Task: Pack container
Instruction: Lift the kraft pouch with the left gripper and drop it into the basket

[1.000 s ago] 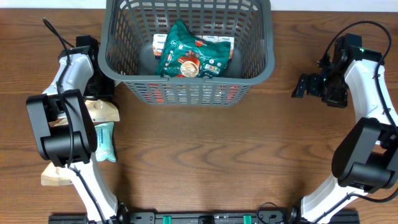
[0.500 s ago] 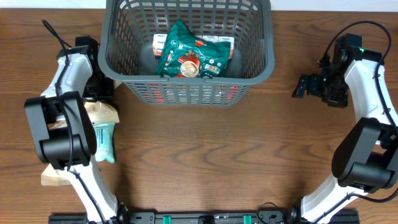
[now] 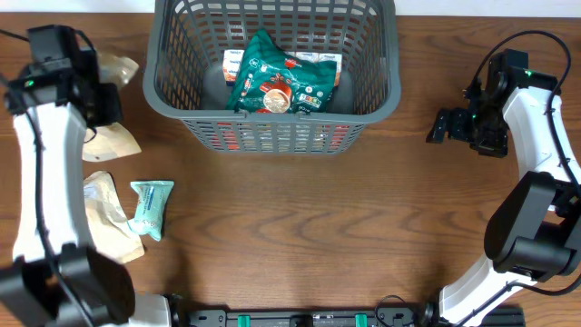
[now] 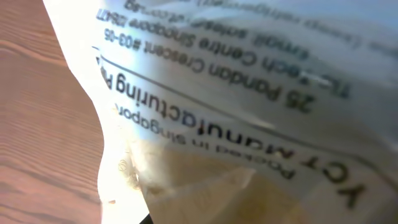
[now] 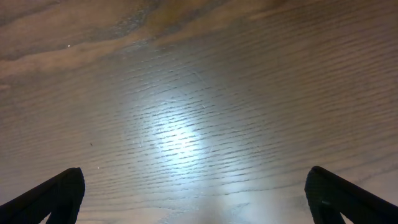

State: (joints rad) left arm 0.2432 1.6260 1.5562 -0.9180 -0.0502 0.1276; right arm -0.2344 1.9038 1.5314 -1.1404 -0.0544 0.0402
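Note:
The container (image 3: 272,134), a large dark grey lattice basket, stands at the top middle and holds a green snack packet (image 3: 272,80) on top of other packets. My left gripper (image 3: 98,89) is raised at the basket's left side and is shut on a pale beige packet (image 3: 120,66). That packet (image 4: 249,112), with printed text, fills the left wrist view and hides the fingers. My right gripper (image 3: 441,125) is open and empty to the right of the basket, and only bare wood shows between its fingertips (image 5: 196,193).
One end of the held beige packet (image 3: 113,143) shows below my left gripper. Another beige packet (image 3: 109,216) and a small teal packet (image 3: 150,209) lie on the wooden table (image 3: 300,227) at the left.
My left arm has swung up and to the left, lifting a beige packet off the table beside the basket. The packets beneath it now show. The right arm has not moved.

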